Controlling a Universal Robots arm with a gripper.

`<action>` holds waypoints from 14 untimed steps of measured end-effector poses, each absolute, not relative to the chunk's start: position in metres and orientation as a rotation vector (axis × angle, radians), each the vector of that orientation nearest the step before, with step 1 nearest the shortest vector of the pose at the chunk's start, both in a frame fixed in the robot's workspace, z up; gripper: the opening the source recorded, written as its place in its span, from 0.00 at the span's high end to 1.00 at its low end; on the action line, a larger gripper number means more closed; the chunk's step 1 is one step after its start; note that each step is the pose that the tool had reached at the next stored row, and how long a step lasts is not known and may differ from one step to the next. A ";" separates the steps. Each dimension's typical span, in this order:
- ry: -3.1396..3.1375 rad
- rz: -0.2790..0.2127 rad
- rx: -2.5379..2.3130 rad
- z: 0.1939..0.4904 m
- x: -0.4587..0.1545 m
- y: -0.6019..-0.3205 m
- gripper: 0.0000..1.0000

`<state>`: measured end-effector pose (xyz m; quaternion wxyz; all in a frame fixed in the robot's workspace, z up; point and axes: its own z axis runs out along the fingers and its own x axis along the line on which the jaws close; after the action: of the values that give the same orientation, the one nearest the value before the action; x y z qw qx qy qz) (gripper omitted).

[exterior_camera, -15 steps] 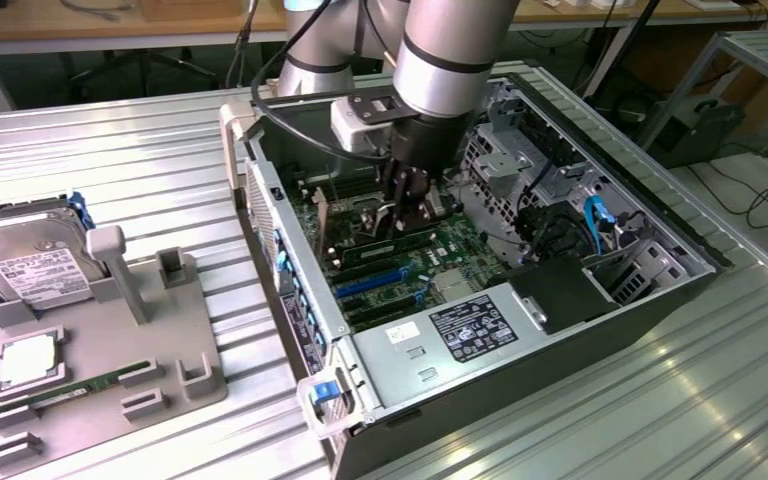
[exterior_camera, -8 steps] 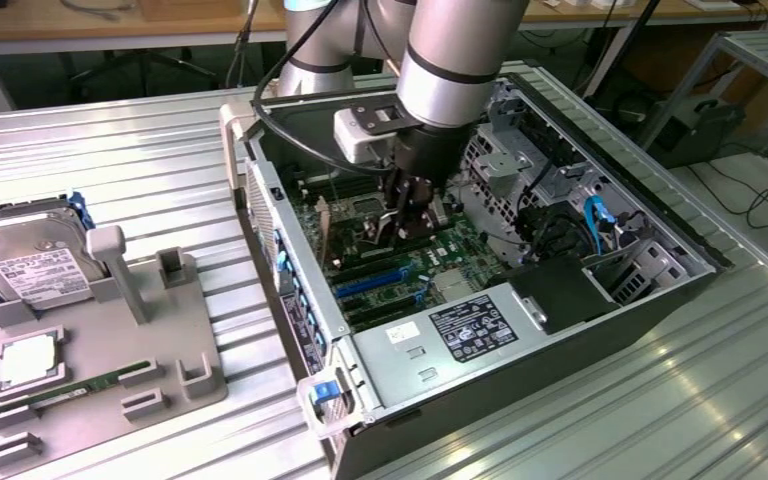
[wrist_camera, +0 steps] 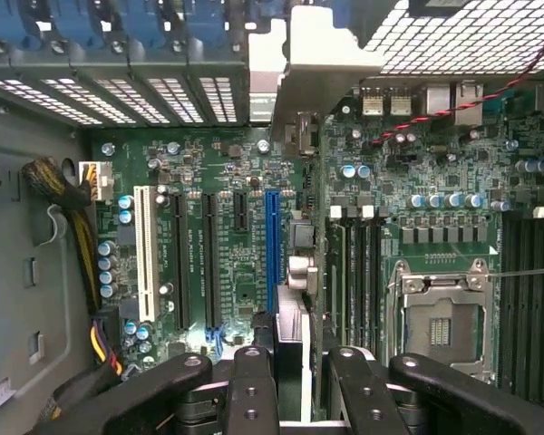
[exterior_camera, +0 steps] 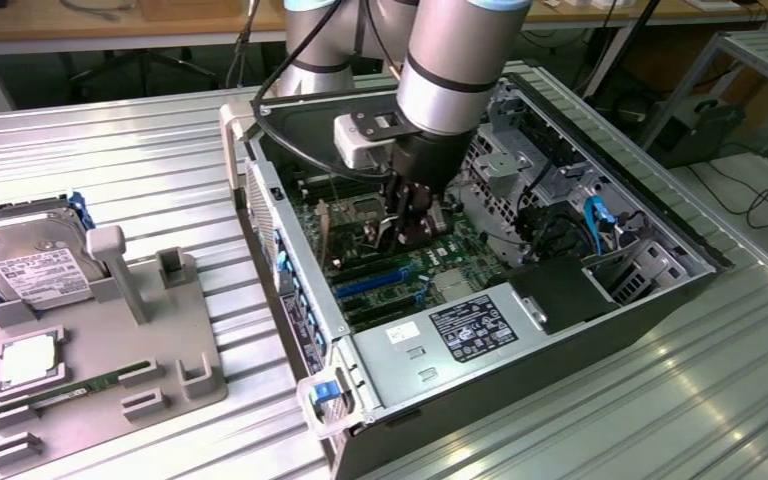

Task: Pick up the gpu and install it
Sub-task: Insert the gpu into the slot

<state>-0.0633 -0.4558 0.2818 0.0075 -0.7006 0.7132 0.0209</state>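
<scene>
A robot arm reaches down into an open computer case (exterior_camera: pixel 651 262) lying on a ribbed metal table (exterior_camera: pixel 131 150). Its gripper (exterior_camera: pixel 402 226) is closed on the gpu (wrist_camera: pixel 291 340), a thin card seen edge-on, held upright over the green motherboard (wrist_camera: pixel 417 181), just beside the blue expansion slot (wrist_camera: pixel 272 245); whether it touches the board is hard to tell. On the exterior view's left, a grey fixture tray (exterior_camera: pixel 157 340) stands beside a hard drive (exterior_camera: pixel 24 260). Wooden workbenches (exterior_camera: pixel 117 18) stand behind.

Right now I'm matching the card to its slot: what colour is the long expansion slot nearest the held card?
Blue, clearest in the wrist view.
</scene>
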 end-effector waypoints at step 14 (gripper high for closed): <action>2.212 0.059 -2.204 0.273 -0.066 -0.464 0.72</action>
<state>-0.0661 -0.4635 0.2729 0.0094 -0.7057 0.7082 0.0190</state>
